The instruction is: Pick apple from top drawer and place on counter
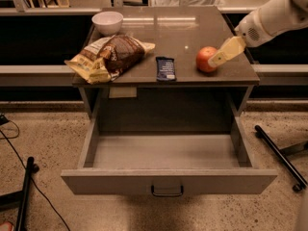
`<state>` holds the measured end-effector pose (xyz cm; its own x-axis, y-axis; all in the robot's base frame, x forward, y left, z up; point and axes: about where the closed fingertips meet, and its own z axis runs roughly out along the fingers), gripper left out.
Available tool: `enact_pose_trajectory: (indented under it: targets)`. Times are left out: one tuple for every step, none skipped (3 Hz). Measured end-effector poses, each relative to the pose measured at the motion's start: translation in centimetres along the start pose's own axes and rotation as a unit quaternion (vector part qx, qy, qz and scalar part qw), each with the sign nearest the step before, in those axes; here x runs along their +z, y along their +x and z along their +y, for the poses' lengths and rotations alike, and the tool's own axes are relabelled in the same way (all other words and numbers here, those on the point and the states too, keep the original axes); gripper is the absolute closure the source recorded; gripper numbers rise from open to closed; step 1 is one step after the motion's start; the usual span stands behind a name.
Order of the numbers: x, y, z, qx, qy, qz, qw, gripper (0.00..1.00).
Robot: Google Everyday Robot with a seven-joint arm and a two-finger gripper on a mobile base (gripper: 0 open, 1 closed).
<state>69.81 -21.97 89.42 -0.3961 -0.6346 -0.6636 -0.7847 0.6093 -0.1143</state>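
Apple [204, 59] is sitting on the counter [183, 30], near its right front corner. The gripper [216, 60] is reaching in from the right and lying against the apple's right side; whether it is clamping or free, cannot tell. Top drawer [168, 181] is standing pulled out below. Dark snack bar [166, 68] is lying just left of the apple, with a bread bag [109, 56] and a white bowl [107, 22] further left.

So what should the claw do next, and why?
Probably pull the claw back, away from the apple. The apple sits on the counter, the top drawer is empty, and the claw is close beside the apple.
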Motion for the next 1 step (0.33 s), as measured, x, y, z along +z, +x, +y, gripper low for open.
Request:
enact_pose_trajectory:
  targets:
    - [-0.12,-0.33,0.02,-0.006,0.003,-0.004,1.0,0.0]
